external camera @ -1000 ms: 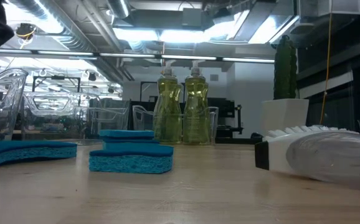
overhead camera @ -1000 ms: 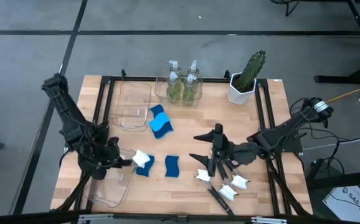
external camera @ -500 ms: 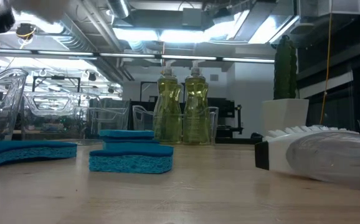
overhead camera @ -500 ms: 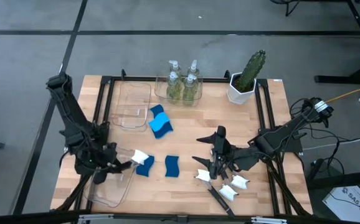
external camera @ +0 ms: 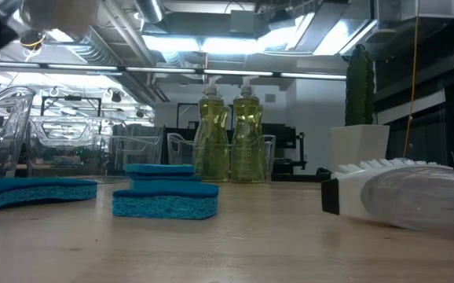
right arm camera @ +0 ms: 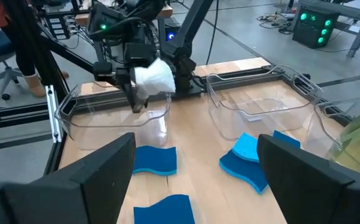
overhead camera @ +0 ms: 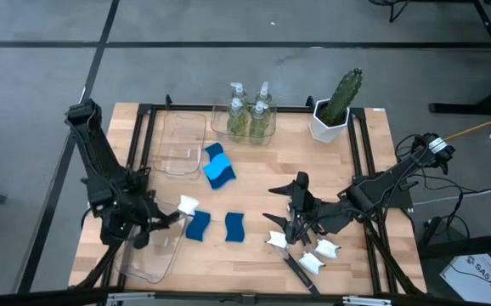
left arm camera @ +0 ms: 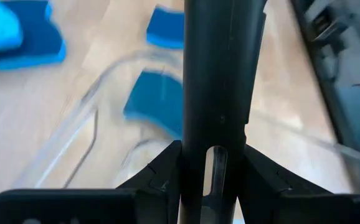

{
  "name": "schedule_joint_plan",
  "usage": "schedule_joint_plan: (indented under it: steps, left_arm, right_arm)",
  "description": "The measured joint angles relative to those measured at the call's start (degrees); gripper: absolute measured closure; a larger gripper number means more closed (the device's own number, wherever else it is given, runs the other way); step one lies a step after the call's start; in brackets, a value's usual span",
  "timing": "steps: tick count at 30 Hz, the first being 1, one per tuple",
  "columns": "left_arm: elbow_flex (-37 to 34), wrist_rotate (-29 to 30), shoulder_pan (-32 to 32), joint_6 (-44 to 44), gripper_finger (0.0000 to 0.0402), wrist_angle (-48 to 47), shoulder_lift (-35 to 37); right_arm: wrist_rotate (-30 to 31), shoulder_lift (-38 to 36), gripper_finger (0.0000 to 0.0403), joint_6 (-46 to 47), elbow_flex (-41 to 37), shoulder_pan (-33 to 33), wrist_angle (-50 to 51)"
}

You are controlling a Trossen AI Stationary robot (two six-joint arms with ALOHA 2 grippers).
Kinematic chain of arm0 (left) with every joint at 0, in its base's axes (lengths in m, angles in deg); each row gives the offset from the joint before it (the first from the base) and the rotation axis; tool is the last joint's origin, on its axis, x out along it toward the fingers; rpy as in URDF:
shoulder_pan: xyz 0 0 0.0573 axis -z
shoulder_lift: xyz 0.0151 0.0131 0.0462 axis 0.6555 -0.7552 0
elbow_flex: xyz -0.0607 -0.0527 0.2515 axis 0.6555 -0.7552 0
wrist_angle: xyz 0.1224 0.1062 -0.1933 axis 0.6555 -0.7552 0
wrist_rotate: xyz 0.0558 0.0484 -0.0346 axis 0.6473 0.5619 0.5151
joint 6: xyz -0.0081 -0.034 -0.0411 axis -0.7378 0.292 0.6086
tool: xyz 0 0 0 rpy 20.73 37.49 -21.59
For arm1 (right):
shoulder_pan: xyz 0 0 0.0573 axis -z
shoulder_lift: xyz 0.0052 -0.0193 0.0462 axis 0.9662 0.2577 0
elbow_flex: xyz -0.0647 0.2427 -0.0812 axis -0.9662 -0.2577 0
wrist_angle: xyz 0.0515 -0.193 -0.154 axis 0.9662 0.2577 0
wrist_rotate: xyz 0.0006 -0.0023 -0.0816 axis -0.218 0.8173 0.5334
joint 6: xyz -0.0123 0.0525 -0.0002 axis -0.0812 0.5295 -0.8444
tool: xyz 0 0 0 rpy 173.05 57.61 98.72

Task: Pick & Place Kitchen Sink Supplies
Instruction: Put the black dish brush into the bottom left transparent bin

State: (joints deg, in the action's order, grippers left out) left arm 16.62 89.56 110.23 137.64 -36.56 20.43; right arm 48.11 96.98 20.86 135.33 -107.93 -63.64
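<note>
High view: the left gripper (overhead camera: 162, 218) pinches a dish brush (overhead camera: 186, 204), its white head raised over the near clear bin (overhead camera: 148, 255). The right gripper (overhead camera: 290, 221) hovers, fingers spread, above three brushes (overhead camera: 309, 253) on the table.

Right wrist view: blue sponges (right arm camera: 155, 159) lie beside the bins.

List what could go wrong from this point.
1. The left gripper holds a dish brush by its handle, white head out past the near bin's rim; released now, it may land outside.
2. The right gripper, jaws open, hangs over the brushes on the table and could scatter them.
</note>
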Motion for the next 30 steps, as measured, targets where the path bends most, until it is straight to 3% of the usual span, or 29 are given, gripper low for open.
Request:
schedule_joint_plan:
  steps: [14, 30]
  left_arm:
    - [0.02, -3.96, 0.0, 11.9, 0.0268, 0.04, -10.41]
    - [0.15, -11.76, -0.07, 18.48, 0.0269, -1.22, -11.19]
  right_arm:
    - [1.28, 0.0, 0.0072, -0.09, 0.02, 0.0, 1.28]
    - [1.25, 0.02, 0.0072, -0.44, 0.04, 0.01, 2.13]
